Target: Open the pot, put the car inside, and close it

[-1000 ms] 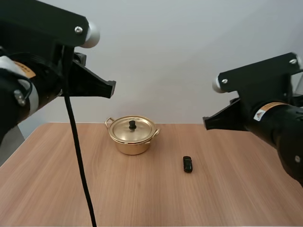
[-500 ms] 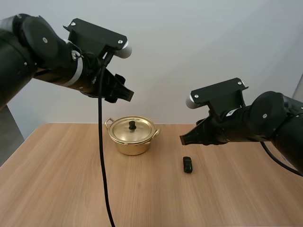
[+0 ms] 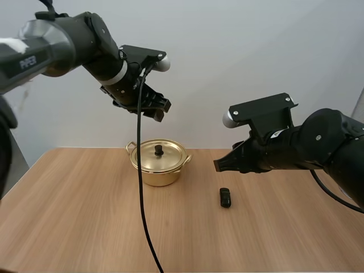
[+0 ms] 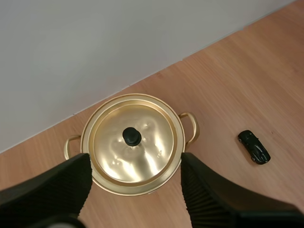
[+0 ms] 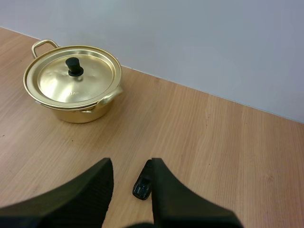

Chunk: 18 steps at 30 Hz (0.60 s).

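A gold pot [image 3: 158, 165] with its lid on and a black knob [image 3: 159, 150] stands at the table's back centre. A small black toy car [image 3: 226, 197] lies on the wood to its right. My left gripper [image 3: 158, 108] hangs high above the pot. In the left wrist view its fingers [image 4: 61, 183] stand wide apart, open, framing the lid [image 4: 142, 152], with the car [image 4: 253, 147] off to the side. My right gripper [image 3: 219, 165] hovers above and just right of the car. Its fingers [image 5: 92, 185] are apart, open and empty, with the car [image 5: 143, 183] beside one tip and the pot [image 5: 73, 83] farther off.
The wooden table [image 3: 85, 227] has bare room in front of and to the left of the pot. Its back edge [image 3: 256, 150] meets a plain grey wall close behind the pot.
Both arms have reached forward from near the camera. The left has swung to above the pot, and the right has come down toward the car. Pot and car have not moved.
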Motion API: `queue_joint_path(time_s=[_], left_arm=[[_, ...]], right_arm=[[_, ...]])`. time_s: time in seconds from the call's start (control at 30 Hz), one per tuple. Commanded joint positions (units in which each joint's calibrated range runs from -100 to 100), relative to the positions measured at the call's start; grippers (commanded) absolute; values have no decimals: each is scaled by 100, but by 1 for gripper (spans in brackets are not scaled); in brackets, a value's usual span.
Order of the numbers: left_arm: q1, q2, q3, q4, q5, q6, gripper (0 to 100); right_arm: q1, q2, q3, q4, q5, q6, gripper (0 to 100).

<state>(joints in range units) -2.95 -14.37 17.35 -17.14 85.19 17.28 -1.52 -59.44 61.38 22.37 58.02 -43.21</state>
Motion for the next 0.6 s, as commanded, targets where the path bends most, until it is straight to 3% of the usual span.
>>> queue_joint_path(time_s=[0.0,0.27,0.57], left_arm=[[1,2099,-97,-1,11,2,88],[1,2656,-323,-1,-36,2,88],[-11,2863,-323,-20,-1204,266,84]], right_arm=[[-1,6,-4,4,-4,-2,47],[-1,6,-4,-8,-55,-2,47],[-1,6,-4,-8,-55,-2,47]])
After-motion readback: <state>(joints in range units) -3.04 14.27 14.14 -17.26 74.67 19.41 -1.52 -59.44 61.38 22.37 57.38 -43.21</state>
